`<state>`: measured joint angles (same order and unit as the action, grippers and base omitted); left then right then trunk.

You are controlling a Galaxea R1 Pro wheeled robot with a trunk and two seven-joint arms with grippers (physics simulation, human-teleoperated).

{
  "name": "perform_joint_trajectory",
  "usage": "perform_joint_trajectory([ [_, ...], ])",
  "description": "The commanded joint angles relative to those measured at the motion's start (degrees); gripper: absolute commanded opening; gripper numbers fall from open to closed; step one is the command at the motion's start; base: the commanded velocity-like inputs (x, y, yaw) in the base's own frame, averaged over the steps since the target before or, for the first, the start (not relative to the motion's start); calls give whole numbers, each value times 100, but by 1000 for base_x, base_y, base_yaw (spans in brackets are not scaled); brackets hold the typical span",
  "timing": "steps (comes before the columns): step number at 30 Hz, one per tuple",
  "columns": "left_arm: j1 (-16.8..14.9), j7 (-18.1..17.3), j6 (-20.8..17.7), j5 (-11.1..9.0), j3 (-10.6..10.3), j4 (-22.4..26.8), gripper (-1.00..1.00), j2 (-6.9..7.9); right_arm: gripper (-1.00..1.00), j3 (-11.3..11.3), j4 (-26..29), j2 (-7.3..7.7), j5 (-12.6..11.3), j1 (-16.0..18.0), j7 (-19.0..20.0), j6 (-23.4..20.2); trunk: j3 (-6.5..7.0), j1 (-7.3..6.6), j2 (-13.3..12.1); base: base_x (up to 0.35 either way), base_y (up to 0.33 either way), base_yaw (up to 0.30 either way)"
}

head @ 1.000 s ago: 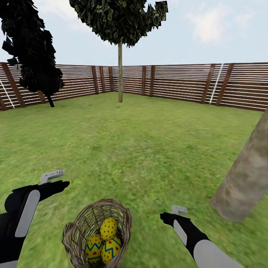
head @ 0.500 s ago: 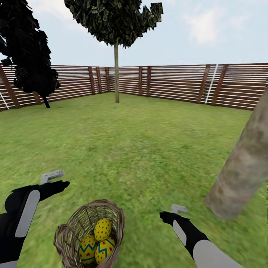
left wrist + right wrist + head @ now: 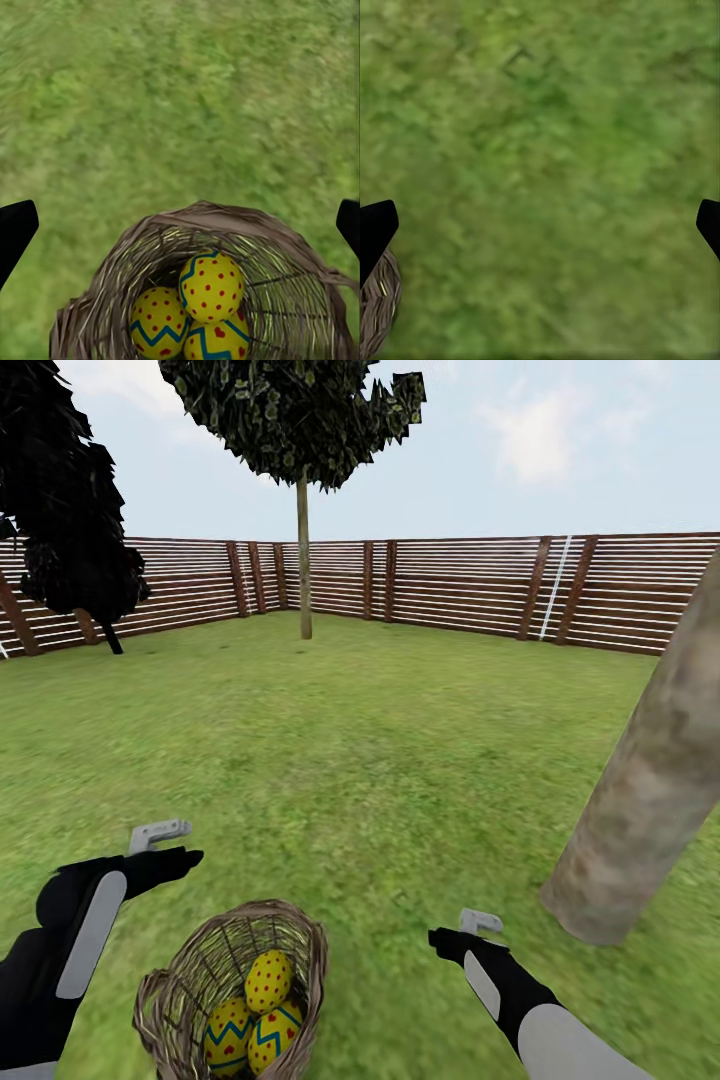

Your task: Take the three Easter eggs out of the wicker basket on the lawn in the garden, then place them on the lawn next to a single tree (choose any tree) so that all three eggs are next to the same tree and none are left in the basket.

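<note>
The lawn [image 3: 380, 740] runs wide to the fence [image 3: 460, 590]; the thick tree [image 3: 650, 800] stands near my right side. The wicker basket [image 3: 175, 1000] sits just ahead, between my arms, all three Easter eggs [image 3: 202, 315] piled touching inside. My left hand [image 3: 180, 225] and right hand [image 3: 540, 225] are spread wide, empty. Risk, I judge: reaching in, a finger snags the rim and tips the basket. My left wrist view looks into the basket; my head view places the tree.
</note>
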<state>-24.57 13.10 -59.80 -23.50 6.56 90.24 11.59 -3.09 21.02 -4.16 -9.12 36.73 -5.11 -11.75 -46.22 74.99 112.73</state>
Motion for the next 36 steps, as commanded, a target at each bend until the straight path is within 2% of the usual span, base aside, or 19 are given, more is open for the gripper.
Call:
perform_joint_trajectory([
  [1,-4,50,-20,-59,-12,-1,100,5,100,-25,11,-5,-33,1,-16,-29,-5,-1,3,0,0,-4],
  [19,-4,43,-20,-76,-58,-64,100,53,100,-17,9,-14,-20,0,-16,-29,-5,-1,3,0,0,-1],
  [26,-11,43,-20,-71,-499,-476,100,37,100,-16,10,-14,-19,0,-16,-29,-5,-1,3,0,0,0],
  [36,-15,43,-20,-64,-781,-961,100,7,100,-16,8,-14,-19,-1,-16,-29,-5,-1,3,0,0,0],
])
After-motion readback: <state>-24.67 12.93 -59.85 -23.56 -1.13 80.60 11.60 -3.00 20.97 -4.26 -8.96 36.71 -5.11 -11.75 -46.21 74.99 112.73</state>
